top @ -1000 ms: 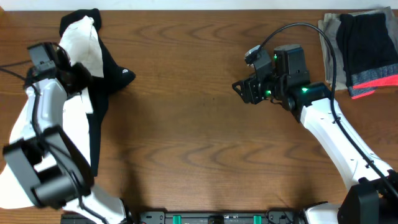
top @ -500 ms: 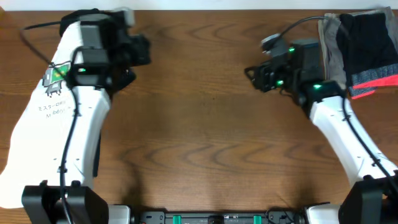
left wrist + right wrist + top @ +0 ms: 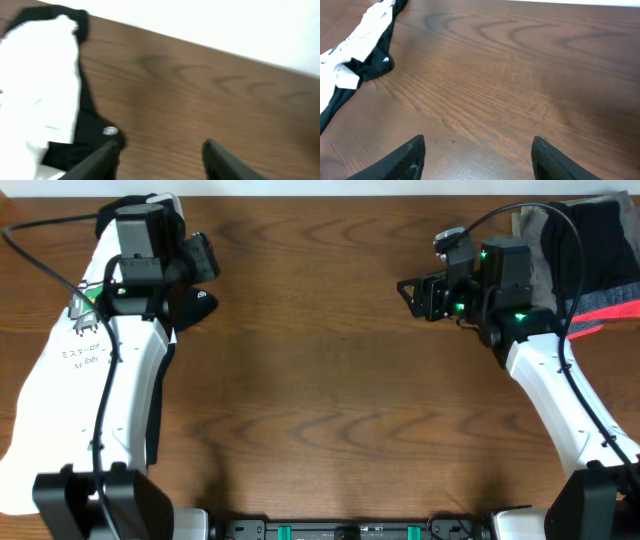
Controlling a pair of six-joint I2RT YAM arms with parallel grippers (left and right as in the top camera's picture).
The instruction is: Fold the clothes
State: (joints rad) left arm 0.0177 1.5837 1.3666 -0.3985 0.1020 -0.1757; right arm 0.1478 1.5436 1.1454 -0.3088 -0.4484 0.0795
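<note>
Shirt (image 3: 50, 395) lies spread along the left edge of the bench (image 3: 320, 380), over a black garment (image 3: 190, 310). Left end effector (image 3: 161, 148) hovers wide open, empty, above the bench's far left corner; right end effector (image 3: 479, 142), equally open and empty, hangs above its far right part

Fingers (image 3: 410, 156) spread wide over worktop (image 3: 520, 75); white T-shirt (image 3: 367, 27), black cloth (image 3: 377, 67) touching it, far ahead-left.

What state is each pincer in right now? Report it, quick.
Left pincer: open, holding nothing.
Right pincer: open, holding nothing.
</note>
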